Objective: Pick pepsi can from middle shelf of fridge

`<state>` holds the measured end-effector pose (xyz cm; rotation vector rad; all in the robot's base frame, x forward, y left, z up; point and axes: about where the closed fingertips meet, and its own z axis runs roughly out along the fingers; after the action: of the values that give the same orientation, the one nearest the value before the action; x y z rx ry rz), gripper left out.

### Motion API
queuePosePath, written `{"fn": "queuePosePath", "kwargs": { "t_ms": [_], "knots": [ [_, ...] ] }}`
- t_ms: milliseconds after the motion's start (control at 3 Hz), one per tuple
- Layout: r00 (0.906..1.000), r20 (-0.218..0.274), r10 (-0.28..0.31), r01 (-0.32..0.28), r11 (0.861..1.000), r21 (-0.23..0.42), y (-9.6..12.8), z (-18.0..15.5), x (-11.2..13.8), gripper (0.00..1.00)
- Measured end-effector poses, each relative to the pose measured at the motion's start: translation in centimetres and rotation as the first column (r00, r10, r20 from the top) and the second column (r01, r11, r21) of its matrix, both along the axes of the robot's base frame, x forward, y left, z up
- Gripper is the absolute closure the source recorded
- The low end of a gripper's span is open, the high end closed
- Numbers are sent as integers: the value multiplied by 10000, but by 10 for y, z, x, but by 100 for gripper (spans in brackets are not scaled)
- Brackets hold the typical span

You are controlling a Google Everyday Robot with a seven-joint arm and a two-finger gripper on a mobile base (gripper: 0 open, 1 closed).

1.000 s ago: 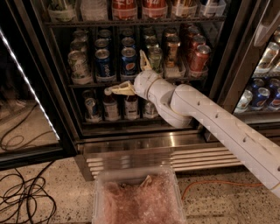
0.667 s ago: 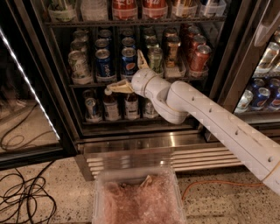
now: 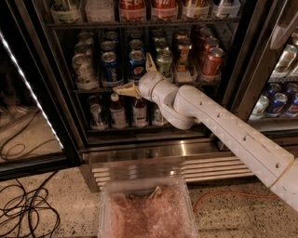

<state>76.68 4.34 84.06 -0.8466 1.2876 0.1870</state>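
Observation:
The fridge (image 3: 153, 149) stands open in front of me. Its middle shelf (image 3: 95, 89) carries rows of mixed soda cans. The pepsi can (image 3: 137, 65), blue with a round globe logo, stands at the front of a middle row, between a blue can (image 3: 110, 68) with white lettering and a green can (image 3: 164, 63). My gripper (image 3: 137, 77) is open right in front of the pepsi can. One beige finger (image 3: 125, 90) points left below the can, the other finger (image 3: 150, 62) points up along its right side. The can's lower part is hidden by the wrist.
Small bottles (image 3: 117, 111) and cans fill the shelf below, and red cola cans (image 3: 129, 8) the middle of the shelf above. A clear bin (image 3: 146, 211) sits on the floor before the steel grille (image 3: 139, 169). Black cables (image 3: 23, 209) lie at the left, by the lit glass door (image 3: 32, 88).
The gripper and wrist have edged closer to the pepsi can. The cans have not moved.

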Motion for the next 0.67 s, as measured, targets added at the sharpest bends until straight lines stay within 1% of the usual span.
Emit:
{"fn": "queuePosePath", "kwargs": {
  "t_ms": [333,667],
  "knots": [
    [10000,3,-1,1,10000,2,0,0,0,0],
    [9996,104,-280,278,9995,158,-4,7,11,0]
  ]
}}
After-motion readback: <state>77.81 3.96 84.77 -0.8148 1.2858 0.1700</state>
